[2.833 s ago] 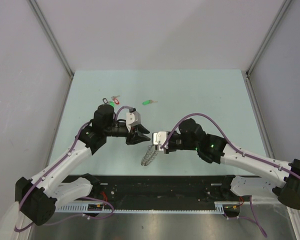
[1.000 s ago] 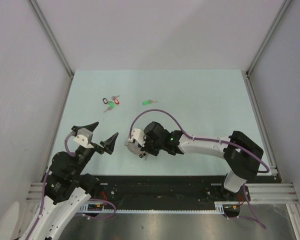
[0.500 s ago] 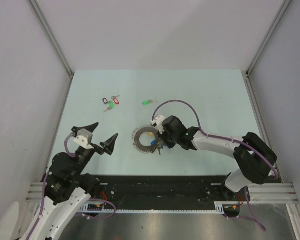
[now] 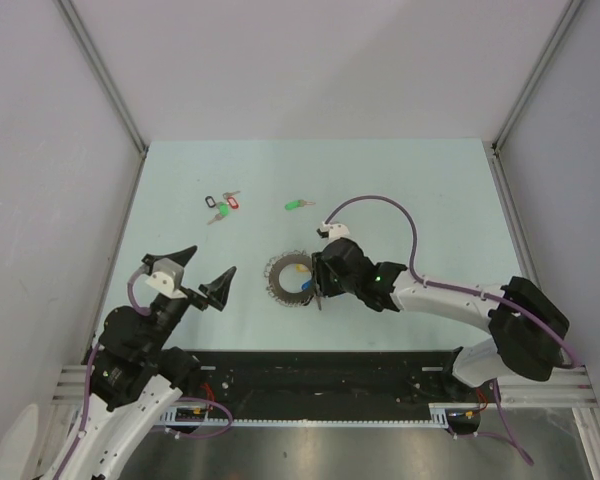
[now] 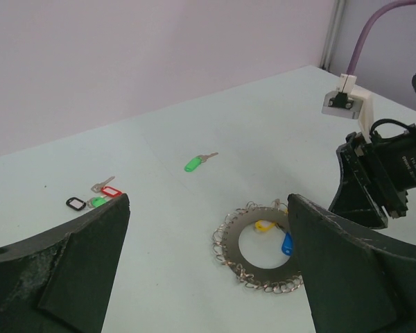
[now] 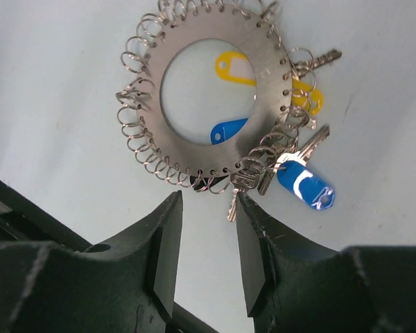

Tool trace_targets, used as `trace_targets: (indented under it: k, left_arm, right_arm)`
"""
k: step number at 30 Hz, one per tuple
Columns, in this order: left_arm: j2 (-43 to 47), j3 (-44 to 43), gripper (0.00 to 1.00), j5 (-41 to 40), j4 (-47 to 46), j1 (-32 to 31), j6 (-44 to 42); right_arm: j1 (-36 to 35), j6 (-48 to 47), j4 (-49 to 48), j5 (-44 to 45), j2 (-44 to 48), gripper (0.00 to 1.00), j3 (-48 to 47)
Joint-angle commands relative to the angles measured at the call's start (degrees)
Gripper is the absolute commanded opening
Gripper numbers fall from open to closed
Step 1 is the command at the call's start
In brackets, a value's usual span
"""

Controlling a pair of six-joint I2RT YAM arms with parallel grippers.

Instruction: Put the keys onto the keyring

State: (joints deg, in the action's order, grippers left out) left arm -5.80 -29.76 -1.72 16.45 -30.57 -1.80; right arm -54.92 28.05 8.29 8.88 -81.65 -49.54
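The keyring (image 4: pixel 276 277) lies flat on the table, a grey disc edged with small wire loops (image 6: pixel 194 43) (image 5: pixel 230 240). A blue-tagged key (image 6: pixel 301 184) hangs from its rim beside other silver keys and yellow tags (image 6: pixel 234 68). The green-tagged key (image 4: pixel 298 205) (image 5: pixel 193 164) lies loose farther back. My right gripper (image 4: pixel 319 288) (image 6: pixel 209 208) hovers just off the ring's right edge, open, with nothing between its fingers. My left gripper (image 4: pixel 192 279) (image 5: pixel 208 208) stands wide open at the near left, well short of the ring.
A bunch of keys tagged black, red and green (image 4: pixel 220 205) (image 5: pixel 96 200) lies at the back left. The right arm (image 4: pixel 440 295) stretches low across the table from the right. Grey walls close in the table on three sides.
The right gripper, shut on the raised keyring a second ago, has set it flat on the table, opened and drawn back to the right. The left arm pulled back earlier and has stayed still since.
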Motion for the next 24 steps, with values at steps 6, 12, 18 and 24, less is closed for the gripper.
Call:
trace_targets:
  k: [6, 12, 18, 24]
  left_arm:
    - [1.41, 0.23, 1.00, -2.42, -1.59, 0.42, 1.45]
    - [1.76, 0.31, 1.00, -2.33, -1.51, 0.33, 1.45]
    - [1.94, 0.31, 1.00, -1.80, -1.51, 0.33, 1.45]
    - [1.76, 0.40, 1.00, -1.27, -1.42, 0.33, 1.45]
  right_arm:
    - [-1.33, 17.28, -4.69, 5.18, -7.64, 0.33, 0.58]
    - [-2.12, 20.63, -7.50, 5.35, -11.25, 0.26, 1.11]
    - [-2.83, 21.78, -7.68, 7.02, -11.61, 0.25, 1.81]
    - [-3.62, 21.17, -7.68, 7.90, -10.64, 0.26, 1.81]
